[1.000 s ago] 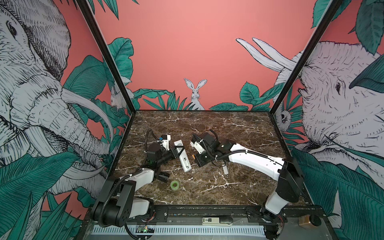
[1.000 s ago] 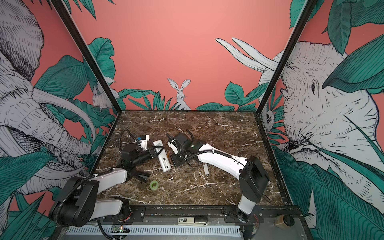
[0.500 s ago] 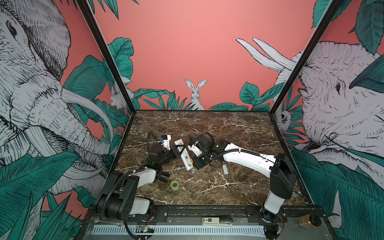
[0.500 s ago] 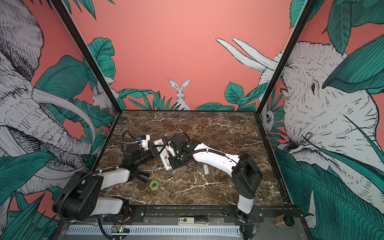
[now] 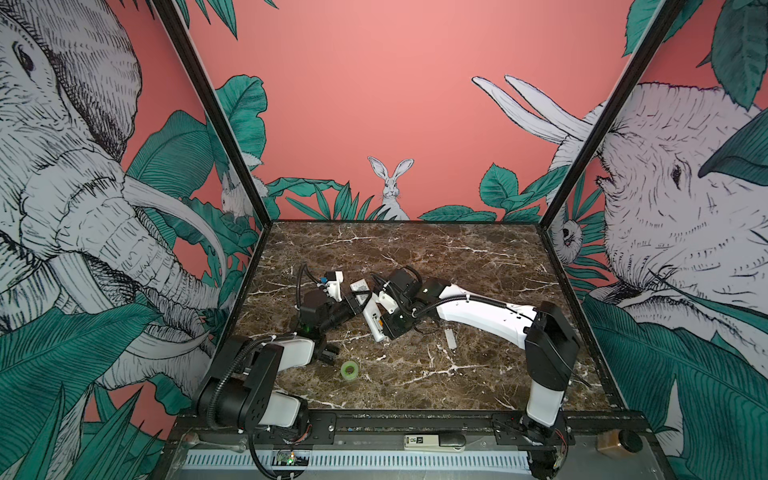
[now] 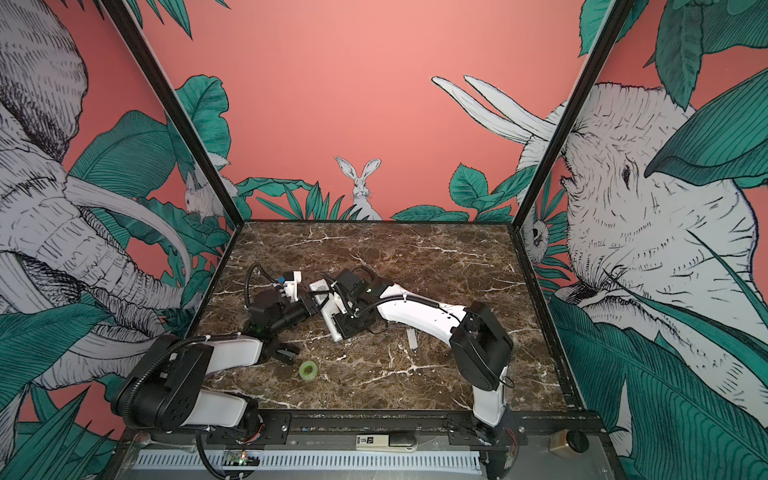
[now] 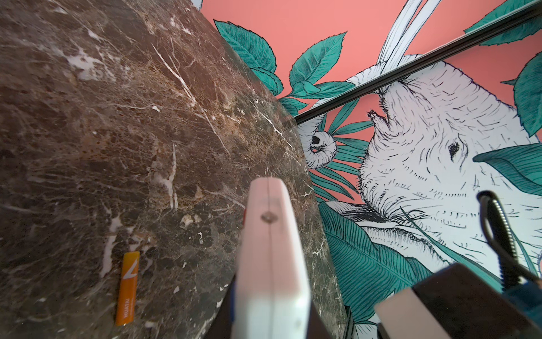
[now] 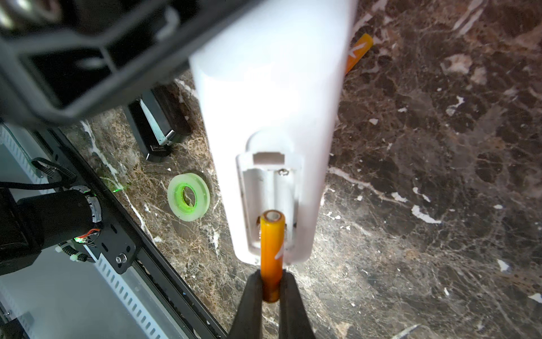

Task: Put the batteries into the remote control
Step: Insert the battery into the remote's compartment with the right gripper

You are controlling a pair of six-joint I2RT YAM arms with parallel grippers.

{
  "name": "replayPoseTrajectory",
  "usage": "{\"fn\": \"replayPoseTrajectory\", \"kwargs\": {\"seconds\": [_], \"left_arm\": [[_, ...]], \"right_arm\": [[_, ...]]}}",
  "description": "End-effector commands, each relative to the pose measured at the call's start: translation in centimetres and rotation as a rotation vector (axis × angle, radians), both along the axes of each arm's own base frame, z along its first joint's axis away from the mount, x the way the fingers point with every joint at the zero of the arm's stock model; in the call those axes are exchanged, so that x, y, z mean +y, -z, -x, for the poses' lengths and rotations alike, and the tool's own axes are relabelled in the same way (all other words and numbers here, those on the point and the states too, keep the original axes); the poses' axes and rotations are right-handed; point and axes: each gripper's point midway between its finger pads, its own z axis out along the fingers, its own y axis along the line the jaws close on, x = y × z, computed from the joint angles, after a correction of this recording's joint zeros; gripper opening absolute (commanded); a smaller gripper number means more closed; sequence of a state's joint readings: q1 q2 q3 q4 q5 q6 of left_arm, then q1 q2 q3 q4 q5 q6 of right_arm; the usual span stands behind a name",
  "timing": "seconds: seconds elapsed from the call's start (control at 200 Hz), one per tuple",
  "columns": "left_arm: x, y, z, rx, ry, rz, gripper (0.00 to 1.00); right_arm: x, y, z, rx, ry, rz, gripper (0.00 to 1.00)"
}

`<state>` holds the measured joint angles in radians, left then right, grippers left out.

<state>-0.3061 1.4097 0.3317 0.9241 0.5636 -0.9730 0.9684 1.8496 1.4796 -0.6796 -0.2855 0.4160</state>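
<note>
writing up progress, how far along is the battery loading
Done: the left tool grips the remote control, its battery bay open and empty. In hand: the right tool pinches one orange battery, tip at the bay, not yet seated. Left: seat it, then load the second battery lying on the tabletop.

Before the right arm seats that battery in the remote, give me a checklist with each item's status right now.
1. Right gripper shut on the battery: ok.
2. Left gripper clamping the remote control: ok.
3. Battery bay uncovered and empty: ok.
4. Battery tip at the bay's near end, lined up with one slot: cannot tell.
5. Polarity matches the bay's contacts: cannot tell.
6. Second battery lying free on the table: ok.
</note>
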Motion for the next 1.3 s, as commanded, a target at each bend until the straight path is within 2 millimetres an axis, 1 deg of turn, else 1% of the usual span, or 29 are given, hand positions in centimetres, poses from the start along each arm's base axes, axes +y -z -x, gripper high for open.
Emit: {"fn": "replayPoseTrajectory", "kwargs": {"seconds": [0.0, 0.565, 0.925, 1.105, 1.295], "left_arm": [[-0.2, -0.9, 0.2, -0.035, 0.007, 0.023, 0.0], [-0.5, -1.2, 0.4, -0.042, 0.014, 0.034, 0.0], [-0.8, -1.7, 0.6, -0.049, 0.018, 0.038, 0.0], [-0.9, -1.8, 0.6, -0.052, 0.019, 0.042, 0.0], [-0.9, -1.9, 0.7, -0.051, 0.019, 0.043, 0.0]], "right_arm": [[0.4, -0.5, 0.0, 0.001, -0.004, 0.002, 0.01], [0.1, 0.6, -0.1, 0.008, 0.005, 0.032, 0.02], [-0.1, 0.9, -0.2, 0.006, 0.015, 0.044, 0.05], [-0.3, 0.9, -0.3, -0.001, 0.02, 0.054, 0.09], [-0.2, 0.8, -0.4, -0.004, 0.022, 0.049, 0.15]]}}
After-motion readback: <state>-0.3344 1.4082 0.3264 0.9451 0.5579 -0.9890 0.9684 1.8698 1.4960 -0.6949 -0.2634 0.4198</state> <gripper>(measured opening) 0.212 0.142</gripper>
